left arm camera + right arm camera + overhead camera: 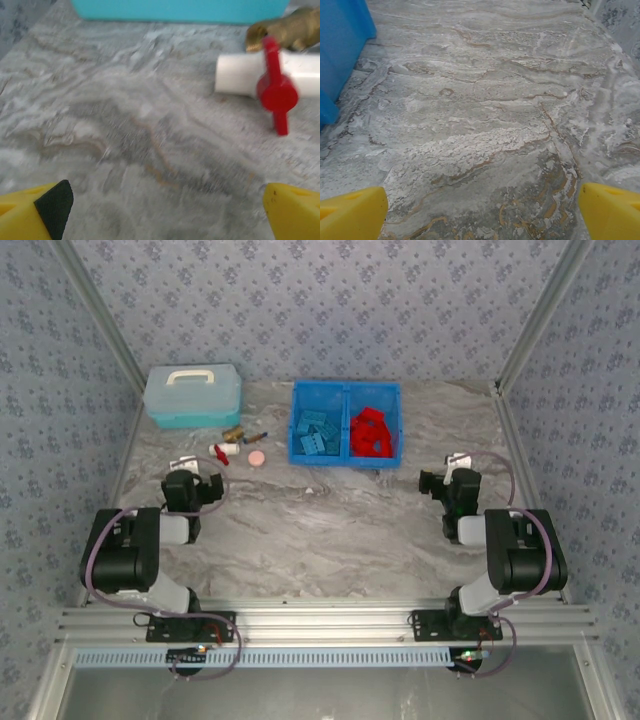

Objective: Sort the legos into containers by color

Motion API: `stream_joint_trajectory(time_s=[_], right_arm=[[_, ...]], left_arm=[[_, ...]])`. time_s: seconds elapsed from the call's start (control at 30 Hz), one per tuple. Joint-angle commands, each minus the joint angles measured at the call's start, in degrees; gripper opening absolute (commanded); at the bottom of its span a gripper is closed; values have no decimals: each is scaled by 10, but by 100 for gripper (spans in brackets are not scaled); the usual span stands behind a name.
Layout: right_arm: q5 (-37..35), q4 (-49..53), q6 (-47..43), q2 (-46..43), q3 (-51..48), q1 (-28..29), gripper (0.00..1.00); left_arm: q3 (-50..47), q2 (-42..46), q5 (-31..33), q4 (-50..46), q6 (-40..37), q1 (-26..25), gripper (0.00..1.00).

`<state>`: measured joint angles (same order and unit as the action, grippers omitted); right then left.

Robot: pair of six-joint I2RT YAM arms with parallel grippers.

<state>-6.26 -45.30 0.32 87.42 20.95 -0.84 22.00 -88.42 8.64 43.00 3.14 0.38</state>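
Legos (318, 428) lie at 2 o'clock from the left gripper (196, 468), whose jaws are apart and empty. Blue bricks (310, 440) fill the bin's (340, 458) left compartment, red bricks (372, 432) its right. The right gripper (455, 464), jaws apart and empty, has them at 10 o'clock.

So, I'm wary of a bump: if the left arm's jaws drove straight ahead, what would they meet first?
Only bare table at first, then probably the pale blue box at the far end. The white valve with its red handle lies right of that line; depth is hard to judge.
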Motion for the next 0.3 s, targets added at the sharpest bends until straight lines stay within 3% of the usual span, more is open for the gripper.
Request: stream_joint_trajectory(time_s=[0.0, 0.27], right_arm=[[30, -4, -15, -5, 15, -6, 100], [35, -4, -14, -4, 15, -7, 100]], left_arm=[[15, 8, -34, 32, -8, 3, 99], [19, 6, -54, 31, -16, 3, 99]])
